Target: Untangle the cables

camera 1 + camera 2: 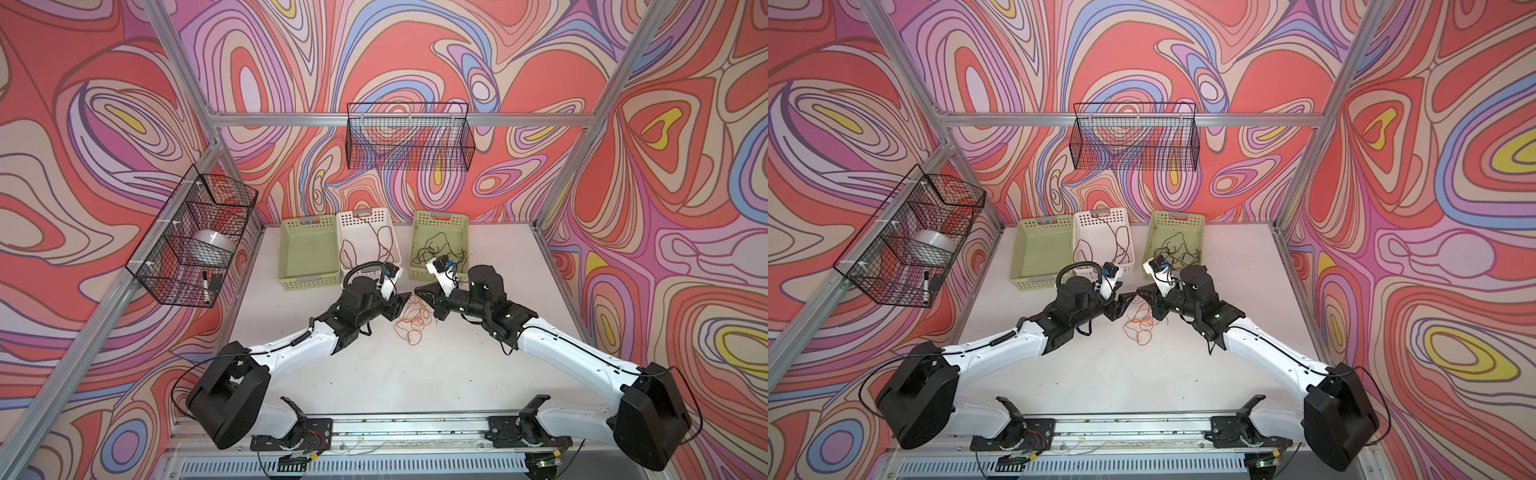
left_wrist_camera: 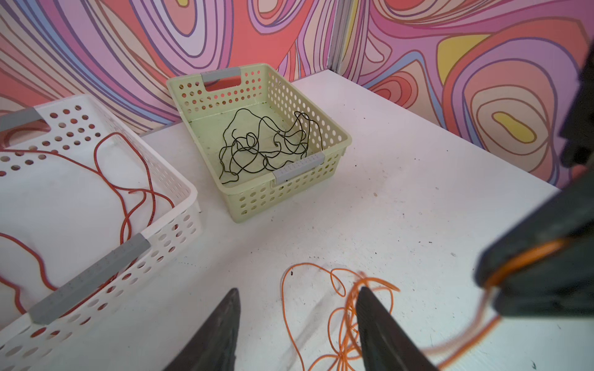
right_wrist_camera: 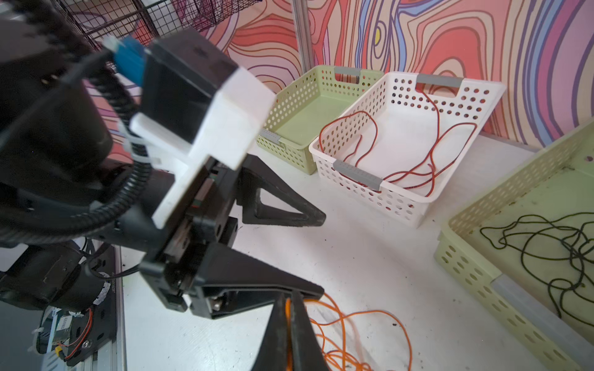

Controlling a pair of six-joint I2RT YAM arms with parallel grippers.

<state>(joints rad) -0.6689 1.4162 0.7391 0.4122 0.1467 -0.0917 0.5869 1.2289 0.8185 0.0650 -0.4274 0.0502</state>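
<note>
At the far left we see an empty green basket (image 1: 307,220), by our reading kept for the last cord. Beside it the white basket (image 1: 365,216) holds the reddish-brown cord (image 2: 95,157) alone. The left end effector (image 2: 299,290) hangs released, jaws apart over the orange cord (image 1: 411,322), which lies looped on the bench (image 1: 374,374) between the arms. The right end effector (image 3: 289,308) is clenched on a strand of it, probably to draw it free. Rightmost, a second green basket (image 1: 440,218) holds the black cord (image 2: 257,151).

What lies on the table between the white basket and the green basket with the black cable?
Nothing: the left wrist view shows only bare table between the white basket and that green basket.
</note>
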